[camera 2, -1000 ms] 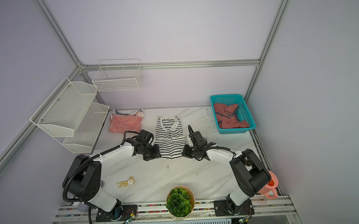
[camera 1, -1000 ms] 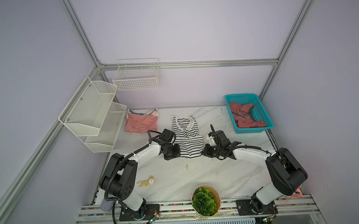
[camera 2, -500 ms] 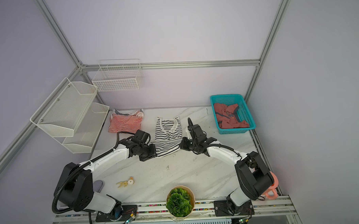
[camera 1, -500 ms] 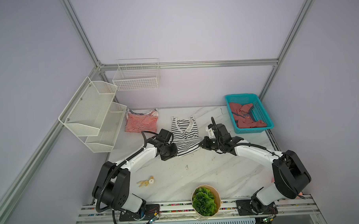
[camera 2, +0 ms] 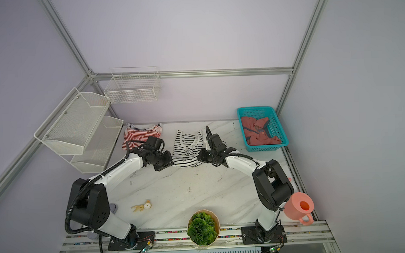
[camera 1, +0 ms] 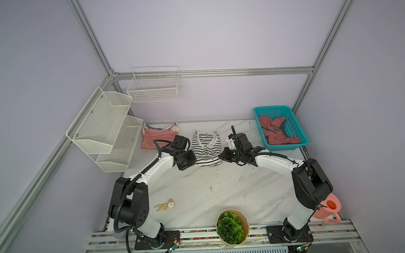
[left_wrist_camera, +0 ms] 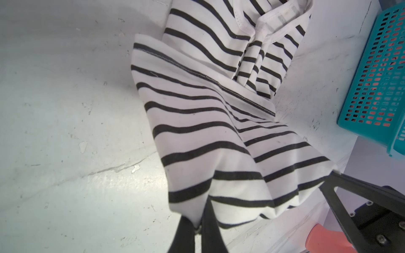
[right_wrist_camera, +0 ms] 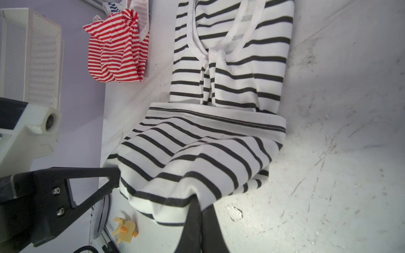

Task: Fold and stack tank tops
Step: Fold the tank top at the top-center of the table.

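Pinching the black-and-white striped tank top (camera 1: 207, 146) at both ends of its raised fold. The left claw (camera 1: 194, 164) is pressed together on cloth at the end far from the teal basket (camera 1: 273, 108). The right claw (camera 1: 220, 157) is pressed together on cloth at the end nearer the basket.

It reads the same in both top views: left claw (camera 2: 172, 164), right claw (camera 2: 198, 157), top (camera 2: 186, 147) strung between them. The top lies on the worktop (camera 1: 210, 189) near the basket (camera 2: 254, 109) without touching it. Its neckline end is level with the basket, and its doubled end sits further toward the arm bases than the basket does. The doubled part is lifted off the worktop at the claws and sags a little between them. The stitched hem lies across the body, just short of the neck opening.

In the left wrist view, the fingers (left_wrist_camera: 186, 232) are clamped on a bunched stripe fold. The top (left_wrist_camera: 219, 131) runs away from them, and the basket wall (left_wrist_camera: 372, 87) is beyond its far edge. In the right wrist view, the fingers (right_wrist_camera: 210, 230) are clamped on the other corner of the fold (right_wrist_camera: 219, 142).

The red-and-white striped tank top (camera 1: 159, 137) is folded on the worktop, on the far side of the black-and-white one from the basket. It is apart from both claw tips and also shows in the right wrist view (right_wrist_camera: 118, 48). The dusty-red tank top (camera 1: 276, 131) is bunched inside the basket, well apart from both claws.
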{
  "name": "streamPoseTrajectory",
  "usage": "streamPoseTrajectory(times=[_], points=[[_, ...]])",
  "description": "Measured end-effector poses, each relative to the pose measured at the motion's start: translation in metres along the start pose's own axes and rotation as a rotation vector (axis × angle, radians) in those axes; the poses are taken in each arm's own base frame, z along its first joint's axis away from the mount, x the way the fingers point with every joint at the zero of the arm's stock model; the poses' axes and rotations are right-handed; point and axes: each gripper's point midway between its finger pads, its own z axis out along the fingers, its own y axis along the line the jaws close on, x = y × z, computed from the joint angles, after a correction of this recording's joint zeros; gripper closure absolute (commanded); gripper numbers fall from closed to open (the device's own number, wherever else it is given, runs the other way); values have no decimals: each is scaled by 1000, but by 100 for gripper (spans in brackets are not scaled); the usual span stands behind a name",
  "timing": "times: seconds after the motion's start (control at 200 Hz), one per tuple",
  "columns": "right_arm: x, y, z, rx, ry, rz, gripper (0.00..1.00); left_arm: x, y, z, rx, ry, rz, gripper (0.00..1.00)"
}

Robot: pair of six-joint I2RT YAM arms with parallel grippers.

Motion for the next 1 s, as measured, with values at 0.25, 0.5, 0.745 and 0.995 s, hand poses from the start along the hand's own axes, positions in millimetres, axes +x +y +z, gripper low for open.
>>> streamPoseTrajectory(times=[0.25, 0.5, 0.745, 0.995], points=[[-32, 7, -6, -19, -61, 2, 100, -26, -12, 1, 20, -12, 1, 100], [-60, -4, 8, -24, -73, 17, 100, -63, -28, 4, 61, -37, 9, 99], [-82, -17, 26, -30, -70, 37, 100, -92, -41, 17, 95, -36, 15, 97], [-108, -23, 33, -59, -88, 48, 100, -118, -46, 29, 118, -37, 13, 95]])
